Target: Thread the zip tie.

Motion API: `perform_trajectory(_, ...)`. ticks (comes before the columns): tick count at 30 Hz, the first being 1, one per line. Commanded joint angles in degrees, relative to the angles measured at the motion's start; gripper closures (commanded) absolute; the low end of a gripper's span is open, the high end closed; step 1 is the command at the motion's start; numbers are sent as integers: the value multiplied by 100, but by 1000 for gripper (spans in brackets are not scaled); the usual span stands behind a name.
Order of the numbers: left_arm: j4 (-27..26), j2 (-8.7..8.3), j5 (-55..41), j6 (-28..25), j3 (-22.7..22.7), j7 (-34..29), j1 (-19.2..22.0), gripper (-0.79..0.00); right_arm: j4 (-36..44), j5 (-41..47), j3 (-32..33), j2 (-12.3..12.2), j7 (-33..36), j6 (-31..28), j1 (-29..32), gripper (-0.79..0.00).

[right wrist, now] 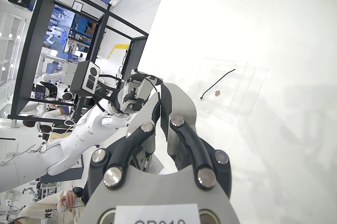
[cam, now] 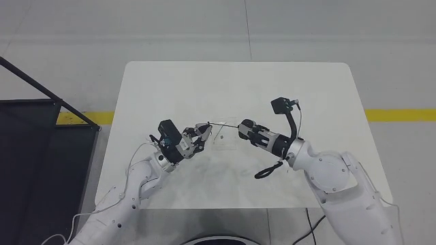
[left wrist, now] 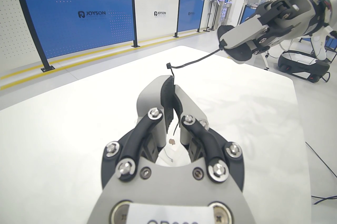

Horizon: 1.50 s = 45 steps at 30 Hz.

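A thin black zip tie (cam: 221, 124) is stretched in the air between both grippers, above the white table (cam: 306, 95). My left gripper (cam: 202, 135) is shut on it just below its small square head, which sticks out past the fingertips in the left wrist view. From the head the zip tie (left wrist: 194, 60) strap bends and runs across to my right gripper (left wrist: 223, 46), which is shut on the strap's far end. In its own view the right gripper (right wrist: 161, 97) is shut, the strap a thin dark line at its tips. The left gripper (left wrist: 172, 84) points at the right one.
Under the grippers, a clear flat tray (right wrist: 244, 104) lies on the table. It holds a second black zip tie (right wrist: 218, 81) and a small brown scrap (right wrist: 217, 93). The tray (cam: 225, 143) is near the table's middle. A black frame stands off the table's left side.
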<state>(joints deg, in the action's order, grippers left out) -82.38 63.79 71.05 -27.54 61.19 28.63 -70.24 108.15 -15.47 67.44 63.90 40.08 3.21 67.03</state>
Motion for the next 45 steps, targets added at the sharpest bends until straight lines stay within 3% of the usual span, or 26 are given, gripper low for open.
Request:
perform_trajectory(1,0,0,0,0,0,0,0,0,5,-2,7,1,-14,5,7,0)
perform_trajectory(33,0,0,0,0,0,0,0,0,267,13,294,-51,-29,-231,368,0)
perform_trajectory(45,-143,26,267,407,50,201,-159,0,655,-174,241,-34,-301,513,635,0)
